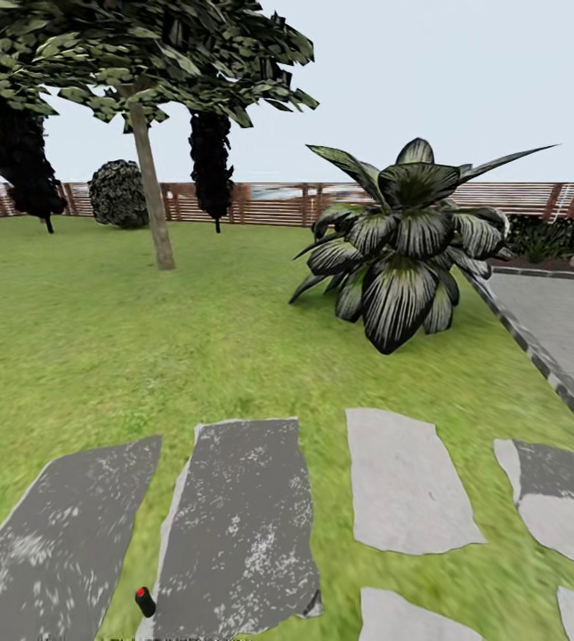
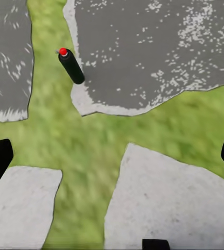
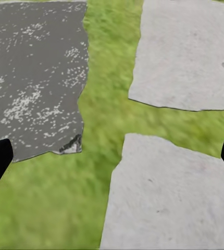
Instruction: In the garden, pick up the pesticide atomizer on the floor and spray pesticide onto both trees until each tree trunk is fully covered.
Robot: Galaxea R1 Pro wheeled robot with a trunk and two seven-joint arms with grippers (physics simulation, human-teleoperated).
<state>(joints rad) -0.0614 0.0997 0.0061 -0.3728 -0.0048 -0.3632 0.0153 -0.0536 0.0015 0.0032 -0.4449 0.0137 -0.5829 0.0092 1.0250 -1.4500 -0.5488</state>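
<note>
The work stands at its first step — fetching the atomizer, which stands upright on the floor of the garden, a small black cylinder with a red cap. In the head view it sits low in the picture, in the strip of grass between two dark paving stones, its body touching the edge of the larger dark stone. The left wrist view shows the same thing more plainly: the atomizer stands at the pale rim of the dark stone, red cap on top. The left gripper hangs above the ground with its jaws spread wide, nothing between them, and the atomizer well apart from them. The right gripper likewise has its jaws released and empty, over a pale stone and grass. Farther off across the lawn stands one tree with a pale, straight trunk, near the wooden fence; a broad-leaved plant sits to its right by the paved border. No white specks can be made out on the trunk at this distance, so spraying looks not yet begun. The next move, as I judge it, calls for bringing the left arm down over the cylinder, turning the wrist so the jaws straddle its narrow width, then closing — with care not to tip it over.
</note>
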